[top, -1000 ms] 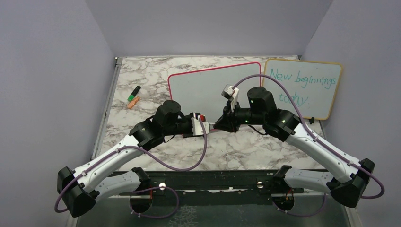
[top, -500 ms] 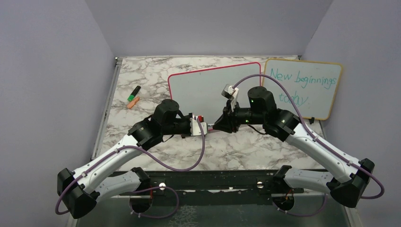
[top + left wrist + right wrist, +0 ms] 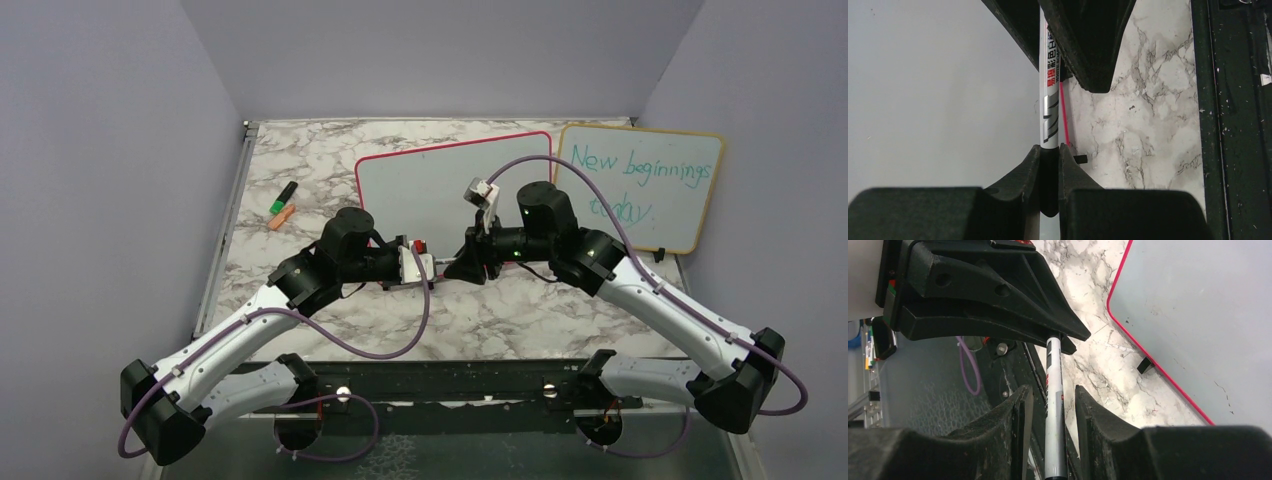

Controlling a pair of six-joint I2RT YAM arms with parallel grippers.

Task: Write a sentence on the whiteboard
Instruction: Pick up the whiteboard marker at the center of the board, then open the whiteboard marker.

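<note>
The whiteboard point(image 3: 440, 175) with its red-pink frame lies at the back middle of the marble table, its face bare; no sentence is in view. Both grippers meet just in front of its near edge, tip to tip. A white-barrelled marker point(image 3: 1049, 115) spans the two. My left gripper point(image 3: 1050, 150) is shut on the marker's black end. My right gripper point(image 3: 1054, 392) stands open around the barrel point(image 3: 1054, 405), with a gap on each side. In the top view the left gripper point(image 3: 432, 268) and right gripper point(image 3: 455, 268) hide the marker almost entirely.
A yellow-framed board point(image 3: 640, 185) with teal writing leans at the back right. A green and an orange marker point(image 3: 283, 205) lie at the left of the table. A black rail point(image 3: 450, 378) runs along the near edge, and walls close in three sides.
The left jaws closed on the marker, then the right jaws opened off it. The right arm has shifted a little to the left.
</note>
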